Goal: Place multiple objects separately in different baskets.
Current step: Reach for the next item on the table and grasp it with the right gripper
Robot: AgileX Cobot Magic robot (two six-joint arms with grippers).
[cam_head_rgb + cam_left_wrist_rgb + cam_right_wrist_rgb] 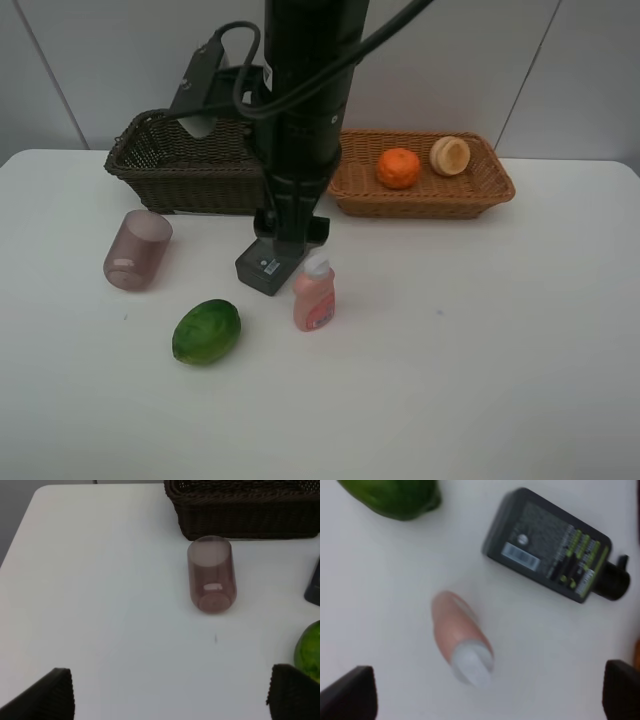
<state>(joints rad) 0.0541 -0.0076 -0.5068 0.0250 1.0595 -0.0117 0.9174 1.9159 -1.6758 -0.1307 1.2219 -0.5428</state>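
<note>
The right arm (300, 130) comes down over the middle of the white table (480, 350), and its bulk hides the inner end of the dark brown basket (180, 165). From the right wrist view, the right gripper (485, 690) hangs over the pink bottle (314, 293) with its fingers spread wide and nothing between them. The bottle stands upright with its white cap on top. The flat dark bottle (268, 265) lies on its side just beside it, with a narrow strip of table between them, and partly under the arm.

The green fruit (206, 331) sits nearer the front, left of the pink bottle and apart from it. The purple cup (138, 250) lies on its side just in front of the dark brown basket's front wall, not touching it.

The left gripper (172, 700) is also spread and holds nothing. It is well up over bare table with the cup ahead of it and the green fruit off to one side.

The orange-tan basket (420, 205) stands at the back edge, right of the dark one. The orange (398, 168) and the pale round fruit (450, 155) lie inside it, side by side. A broad stretch of white table runs in front of this basket and right of the pink bottle. The left wrist view shows the table's left edge well away from the cup.
</note>
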